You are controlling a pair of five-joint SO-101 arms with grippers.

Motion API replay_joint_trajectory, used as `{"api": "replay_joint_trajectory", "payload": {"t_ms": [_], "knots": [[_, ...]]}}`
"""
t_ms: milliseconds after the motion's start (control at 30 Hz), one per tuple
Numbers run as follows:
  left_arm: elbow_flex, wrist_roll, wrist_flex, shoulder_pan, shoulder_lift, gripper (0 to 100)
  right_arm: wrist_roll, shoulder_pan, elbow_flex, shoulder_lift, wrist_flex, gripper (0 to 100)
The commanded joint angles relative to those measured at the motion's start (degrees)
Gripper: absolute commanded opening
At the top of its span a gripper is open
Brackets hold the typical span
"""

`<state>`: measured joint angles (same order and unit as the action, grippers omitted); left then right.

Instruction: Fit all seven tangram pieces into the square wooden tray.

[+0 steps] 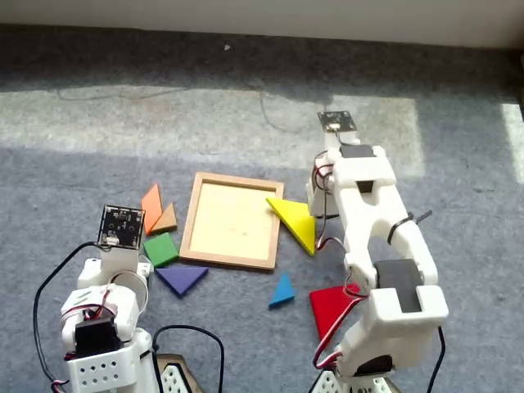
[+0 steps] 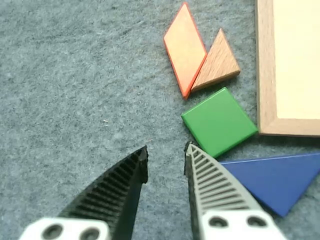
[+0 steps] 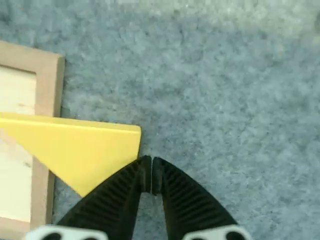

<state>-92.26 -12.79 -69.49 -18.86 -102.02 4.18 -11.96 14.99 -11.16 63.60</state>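
Currently, none of the seven pieces is seated flat in the tray (image 2: 265,65). The yellow triangle (image 3: 85,150) is laid across the rim nearest the right arm, partly over the tray floor and partly over the carpet (image 1: 98,139), so it is judged to be mid-insertion rather than fitted. The right gripper (image 3: 151,175) is held with its fingertips pressed together and nothing between them, just beside an edge of that triangle. This posture is judged to suit a sideways push better than a pinch. The left gripper (image 2: 166,155) is held with its fingers apart above bare carpet, near a corner of the green square (image 2: 219,121), presumably in readiness for a pick. One tray is counted. One parallelogram, orange (image 2: 184,49), and one square are counted. Four triangles are clearly identified: the yellow one, a tan one (image 2: 217,64) touching the parallelogram, a dark blue one (image 2: 277,177) beside the square, and a light blue one (image 1: 282,291) lying apart below the tray. The red piece (image 1: 330,309) is partly covered by the right arm, and its shape cannot be confirmed.
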Motion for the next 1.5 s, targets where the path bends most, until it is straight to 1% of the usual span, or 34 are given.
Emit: {"api": "replay_joint_trajectory", "payload": {"t_ms": [0, 200, 333, 433, 633, 767, 933, 1033, 1267, 1467], "knots": [[0.40, -0.70, 0.09, -0.48, -2.07, 15, 0.26, 0.31, -0.92, -2.42, -2.59, 0.5], [0.40, -0.70, 0.09, -0.48, -2.07, 15, 0.18, -5.41, -0.57, -2.68, -2.51, 0.5], [0.40, -0.70, 0.09, -0.48, -2.07, 15, -5.63, -10.07, -0.75, -2.59, -2.42, 0.5], [0.40, -0.70, 0.09, -0.48, -2.07, 15, -6.86, -12.88, -1.45, -2.59, -0.57, 0.5], [0.48, -0.70, 0.09, -0.48, -2.07, 15, -7.38, -17.01, -7.96, -2.68, 5.58, 0.5], [0.48, -0.70, 0.09, -0.48, -2.07, 15, -12.75, -19.74, -13.32, -2.68, 9.45, 0.5], [0.48, -0.70, 0.09, -0.48, -2.07, 15, -13.45, -23.78, -16.66, -2.95, 10.59, 0.6], [0.40, -0.70, 0.09, -0.48, -2.07, 15, -13.45, -24.66, -17.10, -2.59, 11.47, 0.6], [0.40, -0.70, 0.09, -0.48, -2.07, 15, -13.01, -21.76, -19.82, -2.68, 19.65, 0.6], [0.40, -0.70, 0.09, -0.48, -2.07, 15, -13.10, -25.01, -20.09, -6.29, 19.65, 0.6]]}}
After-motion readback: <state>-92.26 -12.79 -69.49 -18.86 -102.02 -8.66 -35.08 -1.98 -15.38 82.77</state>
